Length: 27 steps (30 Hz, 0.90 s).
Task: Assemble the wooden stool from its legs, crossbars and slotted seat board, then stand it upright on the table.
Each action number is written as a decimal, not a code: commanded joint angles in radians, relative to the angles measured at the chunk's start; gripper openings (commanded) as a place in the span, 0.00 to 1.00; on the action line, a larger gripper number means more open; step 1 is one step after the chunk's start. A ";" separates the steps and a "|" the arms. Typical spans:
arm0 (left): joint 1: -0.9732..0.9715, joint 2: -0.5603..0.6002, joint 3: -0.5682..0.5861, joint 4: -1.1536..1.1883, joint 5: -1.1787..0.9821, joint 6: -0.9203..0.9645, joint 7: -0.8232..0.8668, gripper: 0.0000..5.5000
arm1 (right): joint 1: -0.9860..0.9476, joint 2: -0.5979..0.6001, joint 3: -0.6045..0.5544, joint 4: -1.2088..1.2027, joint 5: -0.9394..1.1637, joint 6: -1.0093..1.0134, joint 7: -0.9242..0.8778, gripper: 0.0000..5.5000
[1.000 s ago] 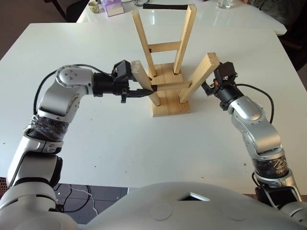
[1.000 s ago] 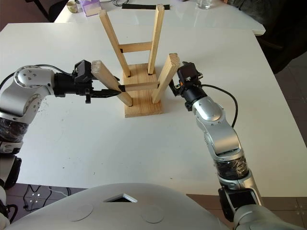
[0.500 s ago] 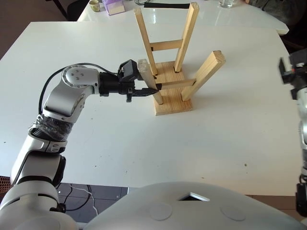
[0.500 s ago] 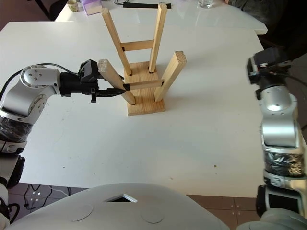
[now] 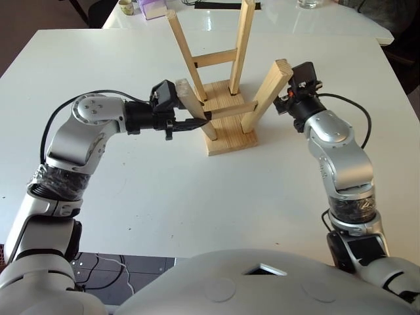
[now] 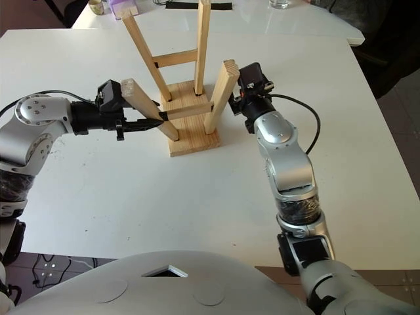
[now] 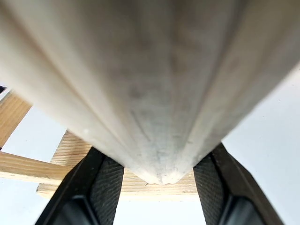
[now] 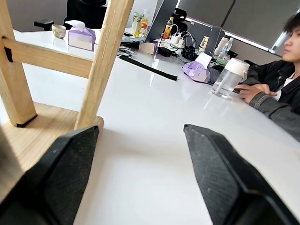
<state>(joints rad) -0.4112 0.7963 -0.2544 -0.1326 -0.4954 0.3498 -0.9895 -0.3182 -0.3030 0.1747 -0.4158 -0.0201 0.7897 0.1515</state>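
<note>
The wooden stool stands upside down, its seat board (image 5: 230,139) flat on the white table (image 5: 197,210) and four legs pointing up. Crossbars (image 5: 231,109) join the legs. My left gripper (image 5: 199,121) is shut on the front-left leg (image 5: 189,102) near where the crossbar meets it. In the left wrist view that leg (image 7: 140,84) runs between the two fingers (image 7: 105,180). My right gripper (image 5: 284,105) hovers open just right of the tilted front-right leg (image 5: 268,92), with nothing between its fingers (image 8: 70,159).
A second table behind holds a tissue box (image 5: 156,8), a cup (image 5: 128,8), a black strip (image 5: 223,5) and a glass jar (image 8: 228,77). Bare white tabletop stretches in front of and to both sides of the stool.
My right arm swung out to the far right, then came back beside the front-right leg. The left gripper kept its hold on the front-left leg. The stool shifted a little left.
</note>
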 commanded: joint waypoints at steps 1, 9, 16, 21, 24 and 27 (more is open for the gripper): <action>0.104 -0.114 -0.169 -0.231 -0.029 0.228 0.081 0.37 | -0.041 -0.038 0.089 0.058 -0.016 -0.225 0.117 0.61; 0.132 -0.212 -0.085 -0.351 -0.132 0.405 0.224 0.56 | 0.121 -0.285 -0.062 0.307 -0.084 -0.491 0.185 0.61; 0.148 -0.248 -0.038 -0.394 -0.196 0.479 0.250 0.67 | 0.193 -0.354 -0.110 0.358 -0.084 -0.555 0.267 0.61; 0.256 -0.113 0.066 -0.440 -0.214 0.447 0.156 0.67 | 0.384 -0.472 -0.118 0.201 -0.032 -0.572 0.463 0.61; 0.416 0.050 0.155 -0.401 -0.141 0.333 0.028 0.67 | 0.518 -0.543 -0.187 0.074 0.038 -0.555 0.574 0.61; 0.484 0.101 0.235 -0.225 -0.064 0.207 -0.023 0.67 | 0.619 -0.572 -0.243 -0.028 0.085 -0.522 0.633 0.61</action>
<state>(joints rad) 0.0523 0.8713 -0.0720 -0.4831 -0.6181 0.6333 -0.9925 0.2479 -0.8509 -0.0305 -0.3718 0.0297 0.2396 0.7488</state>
